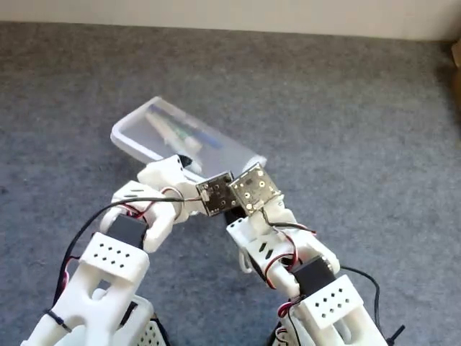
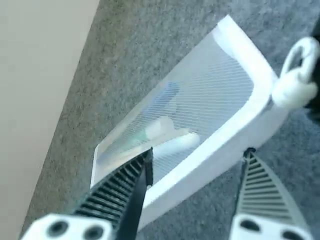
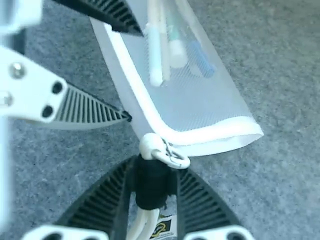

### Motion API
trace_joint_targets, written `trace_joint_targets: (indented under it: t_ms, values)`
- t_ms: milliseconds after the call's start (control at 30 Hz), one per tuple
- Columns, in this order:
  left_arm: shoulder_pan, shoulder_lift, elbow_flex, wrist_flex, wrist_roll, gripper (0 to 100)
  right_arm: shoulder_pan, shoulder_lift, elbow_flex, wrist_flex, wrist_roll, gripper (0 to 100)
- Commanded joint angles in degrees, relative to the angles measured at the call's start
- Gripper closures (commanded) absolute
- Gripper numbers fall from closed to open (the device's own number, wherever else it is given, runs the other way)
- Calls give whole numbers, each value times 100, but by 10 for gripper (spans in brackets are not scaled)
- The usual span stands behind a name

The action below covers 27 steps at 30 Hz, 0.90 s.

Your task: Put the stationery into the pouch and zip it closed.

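A translucent white mesh pouch (image 1: 176,137) lies on the grey carpet with stationery inside: a white pen (image 3: 156,50), a green-capped one (image 3: 172,30) and a blue one (image 3: 201,59). My right gripper (image 3: 155,172) is shut on the black tab of the white zipper pull (image 3: 159,147) at the pouch's near end. My left gripper (image 2: 198,154) is open, one finger on each side of the pouch's white zipper edge (image 2: 210,155); in the right wrist view the left gripper (image 3: 134,75) straddles that same edge beside the pull. Whether the zip is fully closed is hard to tell.
Grey carpet (image 1: 346,108) stretches all around the pouch. A pale wall (image 1: 216,13) runs along the far side. Both arms (image 1: 122,252) (image 1: 302,267) crowd together at the pouch's near edge, cables hanging from them.
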Motion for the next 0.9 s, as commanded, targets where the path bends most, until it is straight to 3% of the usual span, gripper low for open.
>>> trace_joint_targets:
  t_ms: [0, 300, 600, 867]
  values:
    - [171, -66, 145, -325, -35, 730, 57, -259, -145, 13, -18, 994]
    - [198, -119, 171, -308, -35, 730, -119, -1455, -75, 13, -18, 994]
    - [365, -101, 13, -316, 9, 730, -154, -1525, -75, 251, -18, 994]
    - [655, -84, -171, -334, 563, 731, -418, -1543, -75, 365, -18, 994]
